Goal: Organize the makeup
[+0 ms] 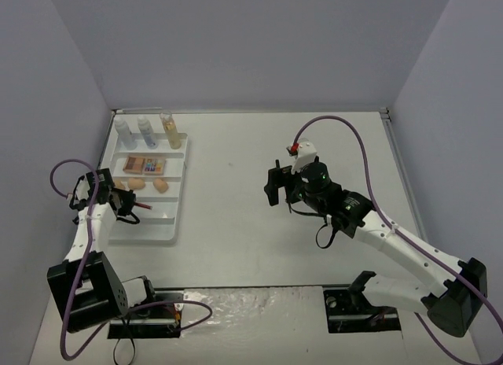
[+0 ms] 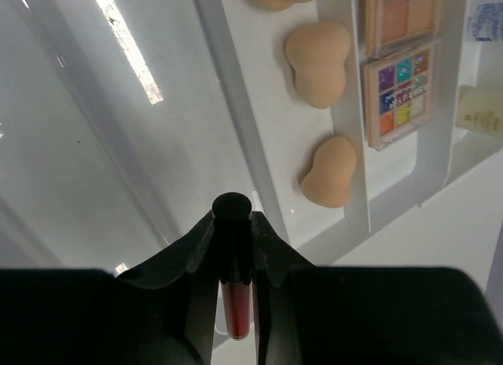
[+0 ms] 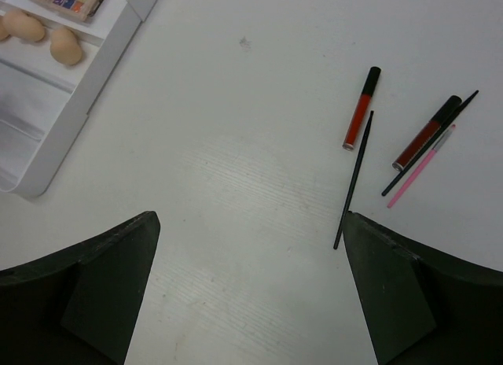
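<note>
My left gripper (image 1: 130,206) is shut on a red lip tube with a black cap (image 2: 233,263) and holds it over the near part of the white slotted tray (image 1: 177,193). The tray holds two clear bottles (image 1: 123,131), an amber bottle (image 1: 170,130), eyeshadow palettes (image 2: 401,94) and three peach sponges (image 2: 318,62). My right gripper (image 3: 250,217) is open and empty above bare table. Ahead of it to the right lie a red tube (image 3: 361,109), a second red tube (image 3: 427,134), a thin black brush (image 3: 354,180), a black pencil (image 3: 464,105) and a pink stick (image 3: 420,168).
The tray's near corner (image 3: 35,184) shows at the left of the right wrist view. Grey walls close the table on the left, back and right. The loose items by the right gripper are mostly hidden in the top view.
</note>
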